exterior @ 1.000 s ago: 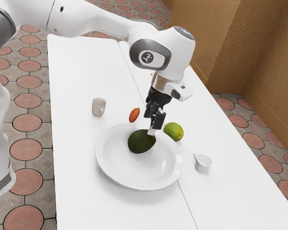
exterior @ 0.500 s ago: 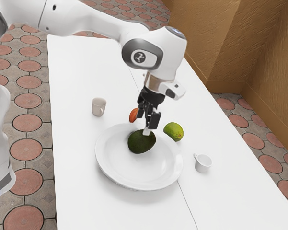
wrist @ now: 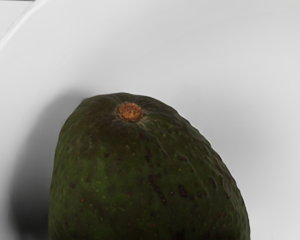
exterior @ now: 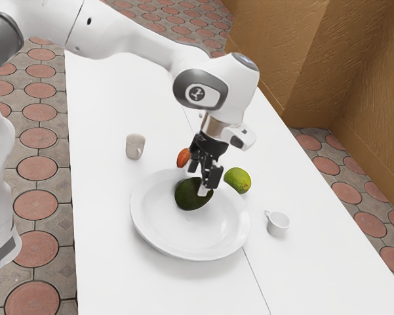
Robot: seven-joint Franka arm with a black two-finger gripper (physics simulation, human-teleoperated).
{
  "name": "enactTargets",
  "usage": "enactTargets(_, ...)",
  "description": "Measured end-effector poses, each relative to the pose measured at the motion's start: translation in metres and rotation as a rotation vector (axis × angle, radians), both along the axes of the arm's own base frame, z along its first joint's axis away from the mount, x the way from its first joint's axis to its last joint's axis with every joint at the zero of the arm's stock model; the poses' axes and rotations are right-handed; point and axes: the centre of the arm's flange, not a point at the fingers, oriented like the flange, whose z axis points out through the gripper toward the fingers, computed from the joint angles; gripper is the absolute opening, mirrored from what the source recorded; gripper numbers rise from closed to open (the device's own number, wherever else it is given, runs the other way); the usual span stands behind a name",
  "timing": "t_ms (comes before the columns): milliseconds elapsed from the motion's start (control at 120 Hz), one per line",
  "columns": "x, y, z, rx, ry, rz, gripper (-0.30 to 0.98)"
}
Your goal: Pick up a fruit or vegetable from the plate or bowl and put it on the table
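So, wht table point(exterior: 101, 210) stands nr brown wall point(exterior: 295, 59).

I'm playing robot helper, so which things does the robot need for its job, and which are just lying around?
For the job:
my gripper, open at the avocado
avocado, in the white dish
table, where the avocado should go

Just lying about:
green fruit beside the dish
orange-red thing
beige cup
small white cup
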Motion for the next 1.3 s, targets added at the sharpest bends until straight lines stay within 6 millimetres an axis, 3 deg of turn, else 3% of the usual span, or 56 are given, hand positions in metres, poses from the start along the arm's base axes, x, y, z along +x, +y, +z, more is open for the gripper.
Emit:
enactTargets(183,-0.001,0.001,-0.017,0.006,0.011,0.004,0.69)
enactTargets(750,-0.002,-0.002,-0.036,0.010,0.009,0.002,0.69)
enactTargets(967,-0.002,-0.004,-0.034,0.020,-0.006,-0.003,0.31)
enactTargets(1083,-0.002,-0.005,-0.029,0.035,-0.020,-0.005,-0.02)
enactTargets(1125,0.001,-0.007,-0.014,0.042,-0.046,-0.009,-0.17)
enactTargets(1142,0.003,-0.009,-0.006,0.044,-0.060,-0.012,-0.18)
enactTargets(1208,0.005,-0.025,0.031,0.043,-0.113,-0.037,0.03)
enactTargets(1300,-0.002,-0.062,0.052,0.038,-0.137,-0.103,0.12)
